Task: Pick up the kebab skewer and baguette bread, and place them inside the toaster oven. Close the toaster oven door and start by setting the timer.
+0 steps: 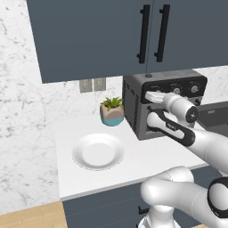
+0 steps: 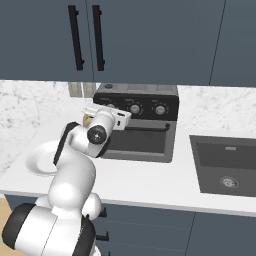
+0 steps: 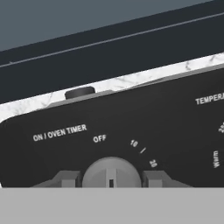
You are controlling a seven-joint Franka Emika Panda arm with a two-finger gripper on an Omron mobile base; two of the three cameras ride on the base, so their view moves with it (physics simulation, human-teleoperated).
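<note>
- Left base view: the boxy dark grey-black toaster oven (image 1: 163, 104) is seen standing on the white worktop (image 1: 133, 160) against the marble wall, just right of a small potted plant (image 1: 111, 111) and a round white plate (image 1: 98, 151). The white arm's gripper (image 1: 151, 96) is held up against the oven's top control panel, at its left end. The plate is seen to be bare; the skewer and the loaf cannot be made out, and the inside of the oven is hidden.
- Right base view: the dark drop-down toaster oven door (image 2: 142, 142) with its black bar handle is seen raised flat against the front — judged closed. The oven's long axis runs side to side along the wall, its front facing out toward the robot, with the sink (image 2: 227, 165) well apart to its right.
- Hand view: a round silver timer knob (image 3: 111, 172) is seen below the words "ON / OVEN TIMER", its pointer mark near "OFF". One grey finger (image 3: 65, 178) sits at each side of the knob, closed in close around it — whether real contact is made cannot be told.
- The step in hand is judged to be setting the timer. The knob should be squeezed squarely, then the wrist turned about the knob's own axis toward the "10" and "20" marks, without slipping off.
</note>
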